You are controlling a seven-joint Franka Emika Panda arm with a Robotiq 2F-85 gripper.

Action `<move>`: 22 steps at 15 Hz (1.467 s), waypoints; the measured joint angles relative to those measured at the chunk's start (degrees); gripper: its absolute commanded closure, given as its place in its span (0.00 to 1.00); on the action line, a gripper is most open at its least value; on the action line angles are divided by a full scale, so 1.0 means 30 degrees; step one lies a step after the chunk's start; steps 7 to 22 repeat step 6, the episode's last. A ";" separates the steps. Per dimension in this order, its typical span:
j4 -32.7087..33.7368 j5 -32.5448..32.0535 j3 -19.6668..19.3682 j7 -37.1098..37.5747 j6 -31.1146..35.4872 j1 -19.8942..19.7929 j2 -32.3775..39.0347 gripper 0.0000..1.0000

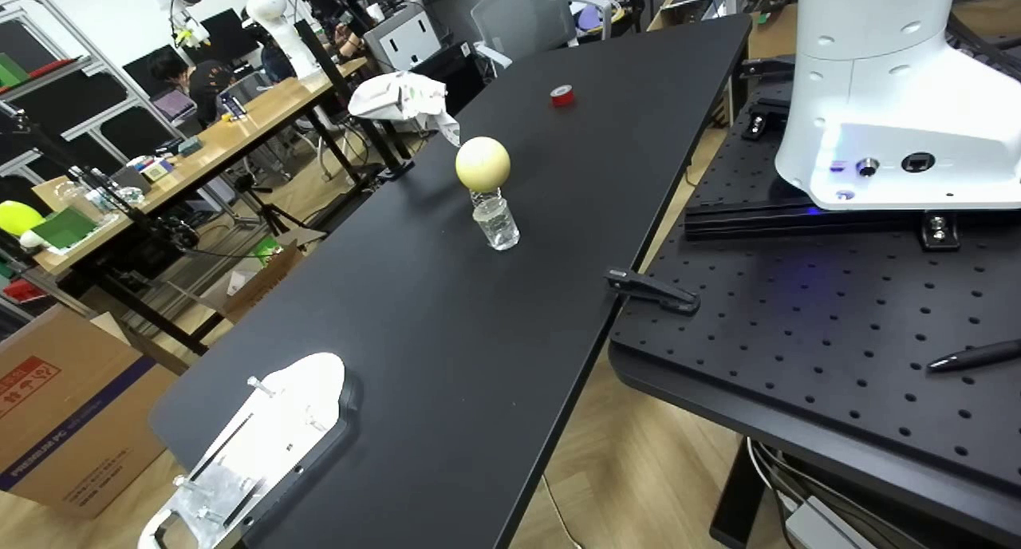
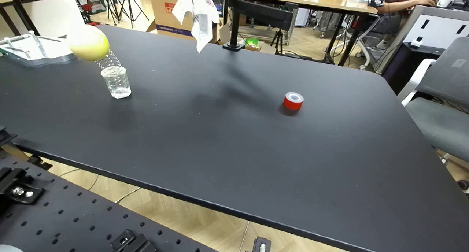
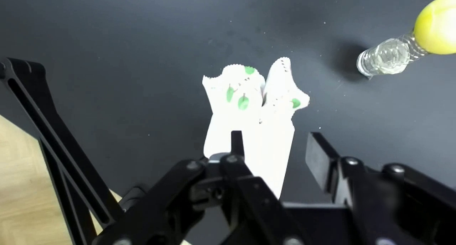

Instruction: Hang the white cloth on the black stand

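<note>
The white cloth (image 1: 403, 98) with green leaf prints hangs high at the black stand (image 1: 351, 86) by the table's far edge. In an exterior view the cloth (image 2: 199, 15) drapes down beside the stand's upright (image 2: 236, 19), its top cut off by the frame. In the wrist view the cloth (image 3: 249, 120) lies below the fingers, and a black slotted arm of the stand (image 3: 53, 134) runs along the left. My gripper (image 3: 276, 134) is open. One finger overlaps the cloth in view and the other is off its side. My gripper is out of both exterior views.
A yellow ball (image 1: 482, 163) sits tilted over a clear cup (image 1: 497, 223). A red tape roll (image 1: 561, 96) and a white tool with pegs (image 1: 271, 429) lie on the black table (image 1: 447, 357). A grey chair (image 2: 443, 87) stands by the table.
</note>
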 measured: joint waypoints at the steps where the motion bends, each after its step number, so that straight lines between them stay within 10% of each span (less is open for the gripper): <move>1: 0.0012 -0.0004 0.0001 -0.0037 -0.0207 0.0001 0.0037 0.12; 4: 0.0018 0.0024 0.0011 -0.0085 -0.0662 0.0000 0.0063 0.00; 22: 0.0034 0.0075 0.0038 -0.0084 -0.1277 0.0000 0.0038 0.00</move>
